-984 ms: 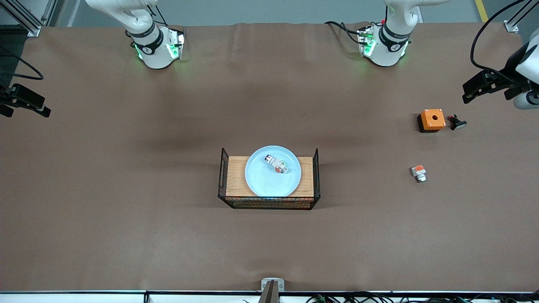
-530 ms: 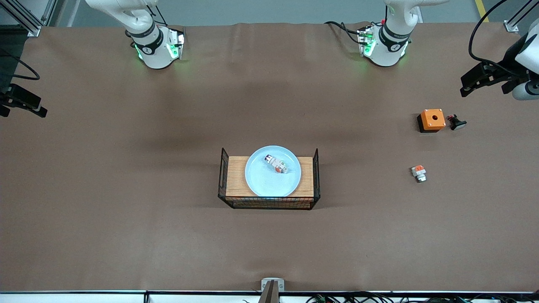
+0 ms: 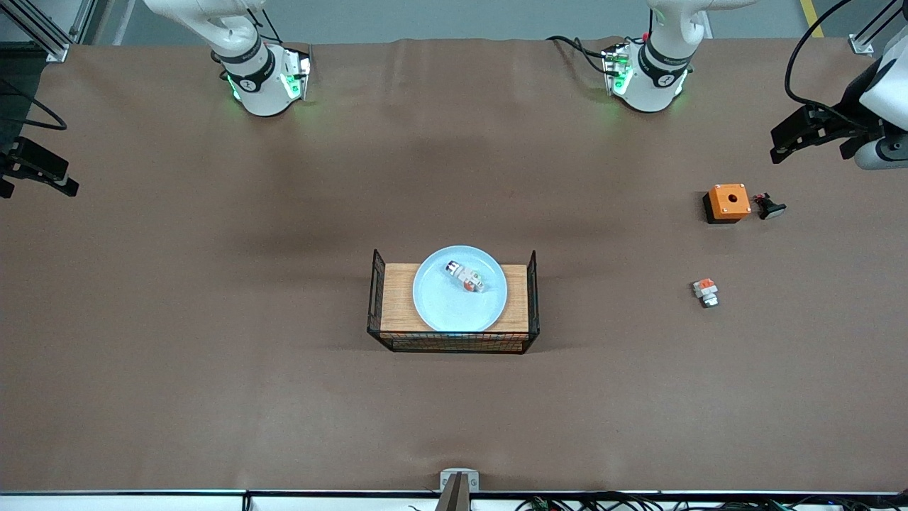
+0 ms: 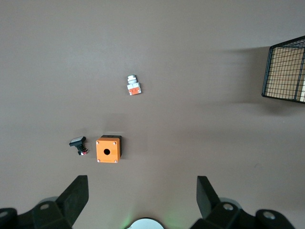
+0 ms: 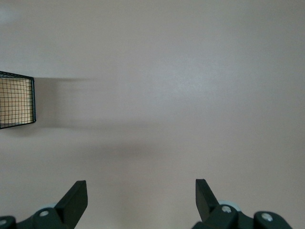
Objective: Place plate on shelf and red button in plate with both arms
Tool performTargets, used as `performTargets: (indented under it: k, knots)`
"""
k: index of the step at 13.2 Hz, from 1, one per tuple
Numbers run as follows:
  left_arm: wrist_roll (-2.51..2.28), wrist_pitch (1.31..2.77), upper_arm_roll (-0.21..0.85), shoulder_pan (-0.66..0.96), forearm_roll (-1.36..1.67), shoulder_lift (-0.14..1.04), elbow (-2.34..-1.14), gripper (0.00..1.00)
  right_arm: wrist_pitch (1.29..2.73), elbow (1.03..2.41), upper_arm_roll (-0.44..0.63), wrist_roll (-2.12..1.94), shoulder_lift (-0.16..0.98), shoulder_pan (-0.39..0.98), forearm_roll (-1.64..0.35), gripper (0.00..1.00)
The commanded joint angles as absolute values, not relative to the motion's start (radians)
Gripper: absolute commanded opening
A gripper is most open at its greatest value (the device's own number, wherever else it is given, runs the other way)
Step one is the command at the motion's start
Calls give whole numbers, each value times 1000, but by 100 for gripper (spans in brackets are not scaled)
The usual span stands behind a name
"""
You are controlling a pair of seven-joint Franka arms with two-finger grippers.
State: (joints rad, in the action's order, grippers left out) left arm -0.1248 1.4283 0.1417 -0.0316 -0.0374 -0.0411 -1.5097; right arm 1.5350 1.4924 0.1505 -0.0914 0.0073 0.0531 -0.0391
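The pale blue plate (image 3: 447, 306) lies on the wooden board (image 3: 397, 298) in the wire basket at the table's middle. The red button (image 3: 464, 277), white with an orange-red middle and a black end, lies on the plate. My left gripper (image 3: 778, 145) is open and empty, up over the left arm's end of the table near the orange box; its jaws stand wide apart in the left wrist view (image 4: 141, 185). My right gripper (image 3: 39, 186) is open and empty over the right arm's end of the table, also shown in the right wrist view (image 5: 140, 185).
An orange box with a hole (image 3: 728, 202) (image 4: 108, 149), a small black switch part (image 3: 770, 206) (image 4: 78, 143) and a short white piece with an orange top (image 3: 706, 291) (image 4: 134, 86) lie toward the left arm's end. The black wire basket (image 3: 454, 345) (image 4: 286, 71) (image 5: 16, 100) rings the board.
Both grippers have stayed nearly in place, toward the table's ends. The plate and the button have not moved.
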Motion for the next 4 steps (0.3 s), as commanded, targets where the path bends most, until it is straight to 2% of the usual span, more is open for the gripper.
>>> performTargets:
  k: [1,4]
  knots:
    - [-106,1424,135,-28,-18,-40,-1496,100,1531,1471,141,-109,12,44,-25,100]
    - [-118,1424,137,-25,-18,-40,-1497,100,1531,1471,141,-109,12,46,-25,100]
